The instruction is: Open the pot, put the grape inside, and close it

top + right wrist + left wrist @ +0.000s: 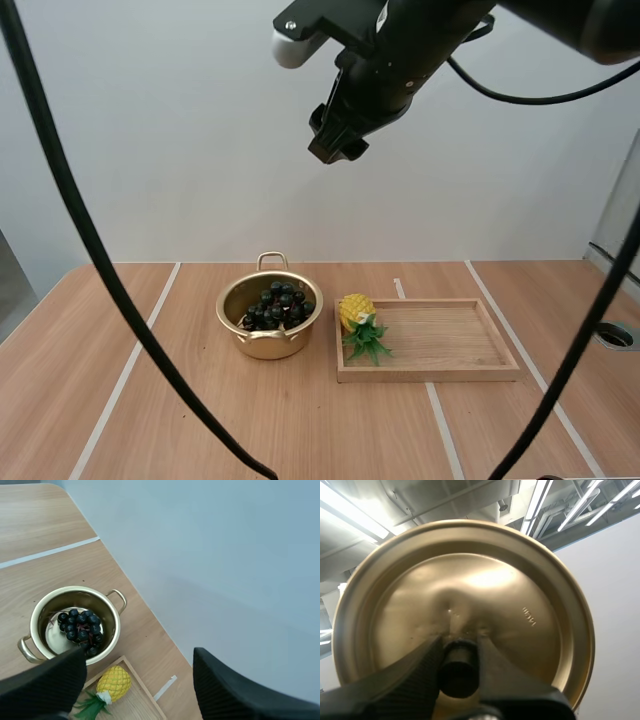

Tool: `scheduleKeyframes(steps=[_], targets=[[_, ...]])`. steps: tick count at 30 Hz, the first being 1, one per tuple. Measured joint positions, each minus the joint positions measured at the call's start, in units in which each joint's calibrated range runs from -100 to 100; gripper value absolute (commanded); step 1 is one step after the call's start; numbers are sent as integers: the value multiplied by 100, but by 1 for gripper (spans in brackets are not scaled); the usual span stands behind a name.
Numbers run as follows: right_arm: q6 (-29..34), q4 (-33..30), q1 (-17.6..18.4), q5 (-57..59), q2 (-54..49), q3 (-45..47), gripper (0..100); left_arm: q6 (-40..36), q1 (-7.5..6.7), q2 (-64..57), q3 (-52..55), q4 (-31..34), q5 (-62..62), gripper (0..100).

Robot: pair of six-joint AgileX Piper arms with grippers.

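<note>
The left pincer is clenched on the black knob of the round, brass-coloured lid, whose lower edge is hidden behind the fingers. On the wooden worktop the matching pot stands open with the dark grapes inside. Just beside it, a toy pineapple lies in a shallow wooden tray. The right pincer hangs high above, released.

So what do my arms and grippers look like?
The right arm is black, with smooth, rounded housings. The left gripper and right gripper each have two matte black, wedge-shaped fingers with finely textured faces.
</note>
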Motion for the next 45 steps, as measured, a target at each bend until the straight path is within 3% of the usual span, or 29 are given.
scheduleKeyframes(steps=[8, 20, 22, 25, 26, 32, 45], targets=[[625, -403, 0, 77, -1008, -11, 100, 0, 0, 0, 0, 0, 0, 0], [935, -540, -18, 217, -2263, -11, 99, 0, 0, 0, 0, 0, 0, 0], [1012, -540, -118, 217, -2376, -11, 72, 0, 0, 0, 0, 0, 0, 0], [1040, -266, -350, 217, -2499, -11, 11, 0, 0, 0, 0, 0, 0, 0], [1015, -100, -426, 217, -2531, -11, 0, 0, 0, 0, 0, 0, 0, 0], [669, 844, -617, 217, -2738, -11, 0, 0, 0, 0, 0, 0, 0, 0], [369, 864, -623, 217, -2753, -11, 0, 125, 0, 395, -42, 0, 1173, 0]])
